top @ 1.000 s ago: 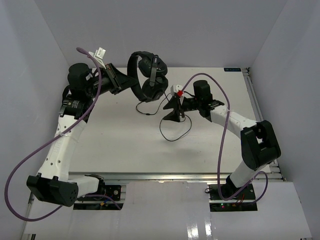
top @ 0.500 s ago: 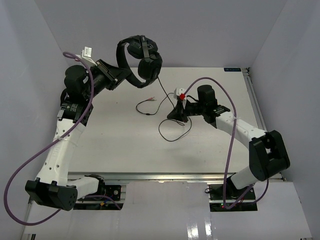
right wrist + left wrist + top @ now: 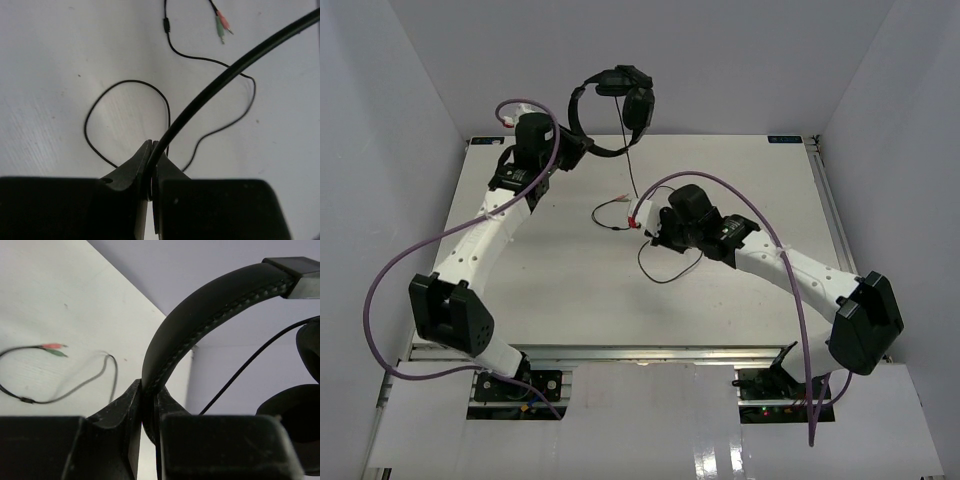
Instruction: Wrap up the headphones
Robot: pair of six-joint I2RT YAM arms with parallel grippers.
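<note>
Wrapping is barely begun: my left tool (image 3: pixel 149 391) clamps the headphones (image 3: pixel 638 105) aloft by the headband (image 3: pixel 210 305), my right tool (image 3: pixel 151 152) pinches the cord (image 3: pixel 210 90), most lying loose on the desk (image 3: pixel 560 280).

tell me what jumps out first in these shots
The headphones hang in the air over the table's far edge, with the left gripper shut on the headband. Lower down, near the middle, the right gripper pinches the thin cord. The cord's slack lies in loops on the table, ending in the pink and green plugs.
</note>
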